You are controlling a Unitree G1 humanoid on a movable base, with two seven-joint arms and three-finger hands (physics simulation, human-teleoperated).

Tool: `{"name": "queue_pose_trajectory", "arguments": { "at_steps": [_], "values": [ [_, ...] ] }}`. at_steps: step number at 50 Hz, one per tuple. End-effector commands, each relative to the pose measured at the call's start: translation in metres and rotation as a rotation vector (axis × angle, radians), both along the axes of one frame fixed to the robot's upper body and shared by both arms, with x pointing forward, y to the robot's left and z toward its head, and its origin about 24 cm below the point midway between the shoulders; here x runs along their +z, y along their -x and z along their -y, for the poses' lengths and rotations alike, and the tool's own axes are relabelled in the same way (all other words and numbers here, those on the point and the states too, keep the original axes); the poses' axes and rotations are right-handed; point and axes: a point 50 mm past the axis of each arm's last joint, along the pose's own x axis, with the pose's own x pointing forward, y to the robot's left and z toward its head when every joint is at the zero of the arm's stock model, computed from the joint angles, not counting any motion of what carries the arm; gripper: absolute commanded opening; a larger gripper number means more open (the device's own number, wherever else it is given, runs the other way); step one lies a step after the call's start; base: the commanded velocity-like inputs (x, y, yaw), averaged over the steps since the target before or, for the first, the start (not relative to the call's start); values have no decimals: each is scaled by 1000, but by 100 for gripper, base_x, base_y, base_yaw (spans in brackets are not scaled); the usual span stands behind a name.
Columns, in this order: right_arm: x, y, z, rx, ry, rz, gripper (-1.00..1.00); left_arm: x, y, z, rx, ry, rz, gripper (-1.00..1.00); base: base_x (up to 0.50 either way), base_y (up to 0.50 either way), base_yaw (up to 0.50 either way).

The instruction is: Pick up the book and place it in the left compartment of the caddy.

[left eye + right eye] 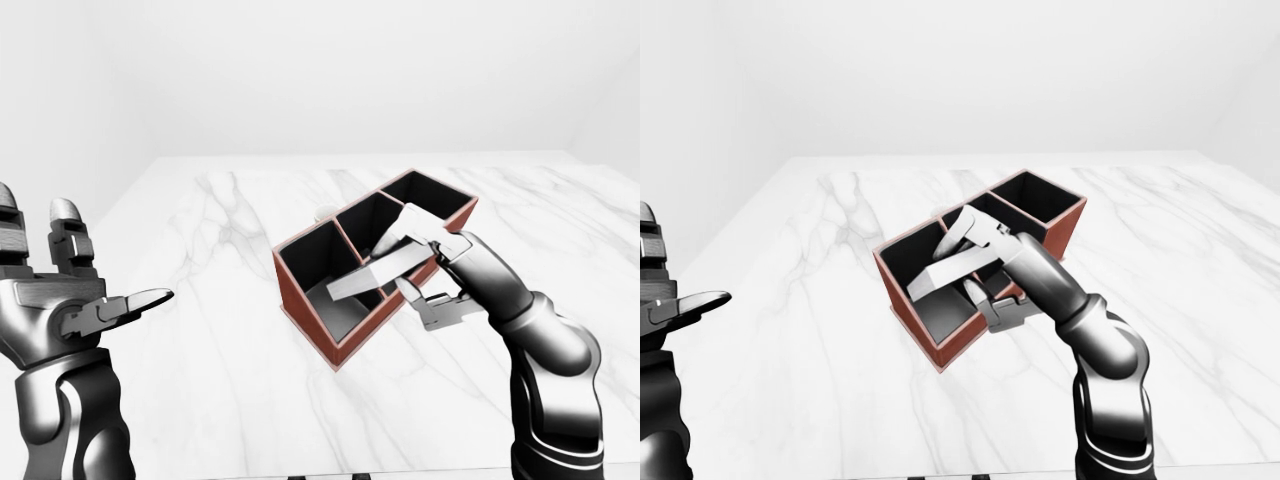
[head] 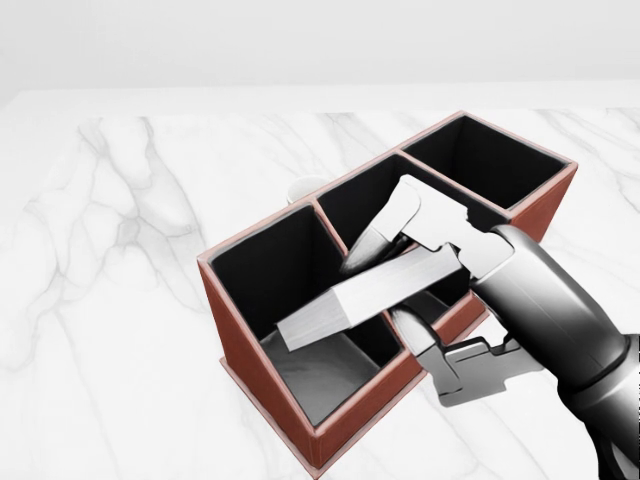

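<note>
Right robot hand (image 2: 405, 275) grips the grey book (image 2: 365, 292), tilted over the left compartment of the brown caddy (image 2: 265, 380) on the marble counter (image 2: 120, 300). A white object (image 2: 305, 187) sits partly hidden behind the caddy's far wall. Left robot hand (image 1: 75, 290) hangs open, well apart; no readable writing.

Book (image 2: 375, 292) tilted over caddy's (image 2: 262, 375) left compartment — caddy on table (image 2: 110, 300).

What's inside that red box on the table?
The caddy has three dark compartments. The robot hand holds a grey book tilted over the leftmost one, its lower end dipping inside. The far-right compartment looks empty; the hand and book cover part of the middle one's floor.
</note>
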Motion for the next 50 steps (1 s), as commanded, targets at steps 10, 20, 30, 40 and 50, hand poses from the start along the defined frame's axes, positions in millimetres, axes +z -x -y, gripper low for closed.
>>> {"name": "queue_pose_trajectory", "arguments": {
  "at_steps": [10,20,30,40,50],
  "values": [
    [3,-7,-4,40,-51,-3,-100,1,1,0,1,-1,3,100,0,0,0],
    [-1,-14,-7,37,-49,-27,-100,1,0,-1,3,1,4,100,0,0,0],
    [-1,-22,-11,45,-30,-35,-100,2,1,0,2,0,7,100,0,0,0],
    [-12,-31,-12,24,-14,-94,-100,0,0,0,1,1,2,100,0,0,0],
    [-19,-37,-13,2,26,-123,-100,1,0,-1,1,1,3,100,0,0,0]
  ]
}}
